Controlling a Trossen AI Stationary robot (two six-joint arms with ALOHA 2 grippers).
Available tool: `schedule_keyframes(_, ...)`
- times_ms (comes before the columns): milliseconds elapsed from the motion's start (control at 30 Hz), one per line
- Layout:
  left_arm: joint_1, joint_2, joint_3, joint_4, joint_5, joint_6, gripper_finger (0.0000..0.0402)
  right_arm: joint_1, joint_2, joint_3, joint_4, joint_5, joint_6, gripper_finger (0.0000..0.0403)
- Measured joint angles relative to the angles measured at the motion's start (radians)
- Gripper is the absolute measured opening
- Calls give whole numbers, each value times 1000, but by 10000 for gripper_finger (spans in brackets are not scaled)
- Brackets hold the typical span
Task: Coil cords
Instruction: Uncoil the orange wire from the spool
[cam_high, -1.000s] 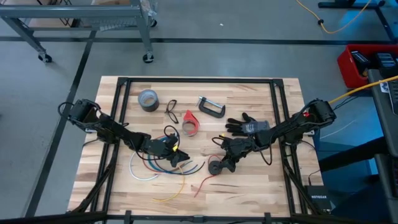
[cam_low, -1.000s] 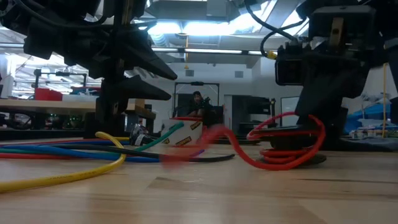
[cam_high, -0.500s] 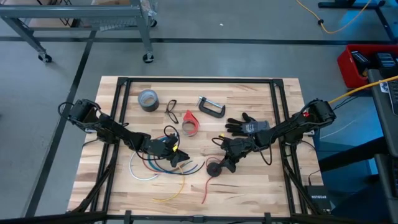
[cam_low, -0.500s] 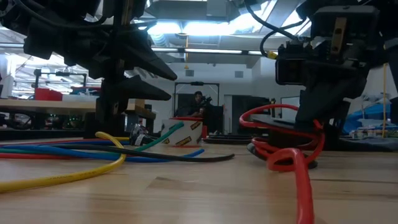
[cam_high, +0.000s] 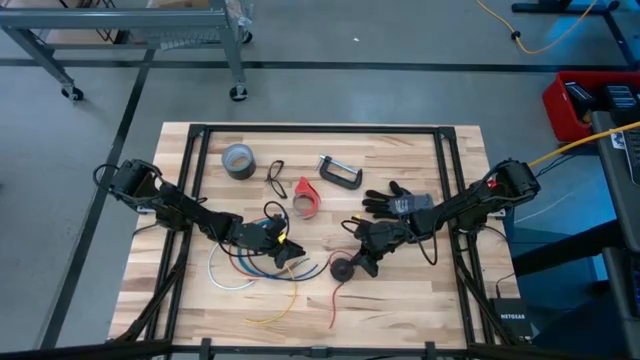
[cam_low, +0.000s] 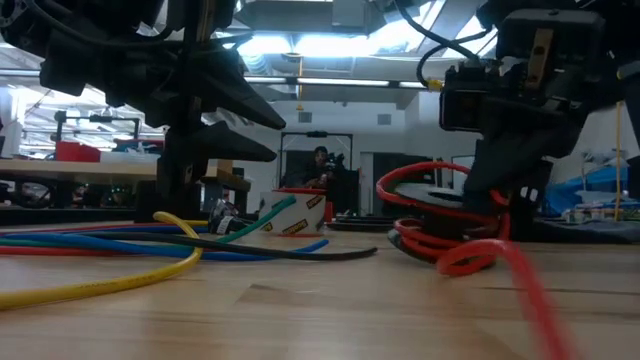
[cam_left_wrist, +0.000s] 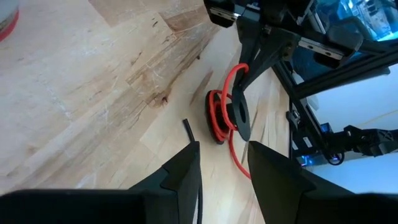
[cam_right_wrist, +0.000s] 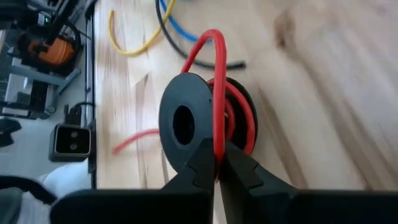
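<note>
The small black spool (cam_high: 343, 268) lies at the table's middle, tilted, with red wire (cam_right_wrist: 239, 115) coiled on it. The wire's free end (cam_high: 333, 310) trails toward the near edge. My right gripper (cam_high: 361, 262) stands just right of the spool and is shut on the red wire. In the low view the spool's red coils (cam_low: 445, 225) sit under that gripper (cam_low: 497, 200). My left gripper (cam_high: 290, 252) hangs open over the fanned bundle of coloured wires (cam_high: 250, 268), left of the spool, which also shows past its fingers (cam_left_wrist: 231, 115). My right gripper pinches one strand of the red wire (cam_right_wrist: 217, 144) between its two fingertips, right beside the spool's black flange (cam_right_wrist: 186, 121). The fingers slant down from the table's right. Beyond the fingertips the strand rises in a loop (cam_right_wrist: 214, 36) over the flange's rim. The spool rests on the table.
At the back of the table lie a grey tape roll (cam_high: 238, 160), black glasses (cam_high: 275, 178), a red cone-shaped piece (cam_high: 306, 198), a C-clamp (cam_high: 340, 172) and a black glove (cam_high: 395, 203). Bare wood lies toward the near right corner (cam_high: 420, 300).
My right gripper has shut on the red wire beside the spool. The wire's free end has swung over the table from pointing left to pointing at the near edge, and a loop now stands up over the spool. The left arm has kept still.
</note>
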Motion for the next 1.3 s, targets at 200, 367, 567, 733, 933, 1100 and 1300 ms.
schedule_keyframes(200, 0, 0, 0, 6, 0, -4, 127, -41, 0, 0, 59, 65, -30, 9)
schedule_keyframes(367, 2, 0, 0, 13, -1, 23, 127, -86, 0, 0, 118, 68, -64, 9)
schedule_keyframes(567, 52, 0, 0, 13, -56, 96, 127, -100, 0, 13, 165, 40, -109, 9)
schedule_keyframes(733, 109, 0, 0, 15, -64, 125, 127, -98, 0, 37, 154, 31, -137, 9)
schedule_keyframes(933, 142, -1, 0, 28, -63, 145, 127, -98, 0, 52, 150, 31, -141, 9)
schedule_keyframes(1100, 144, -1, 0, 24, -63, 152, 127, -90, 0, 53, 127, -37, -121, 9)
schedule_keyframes(1300, 144, -1, 0, 21, -63, 152, 127, -28, 0, 53, 14, -193, -88, 9)
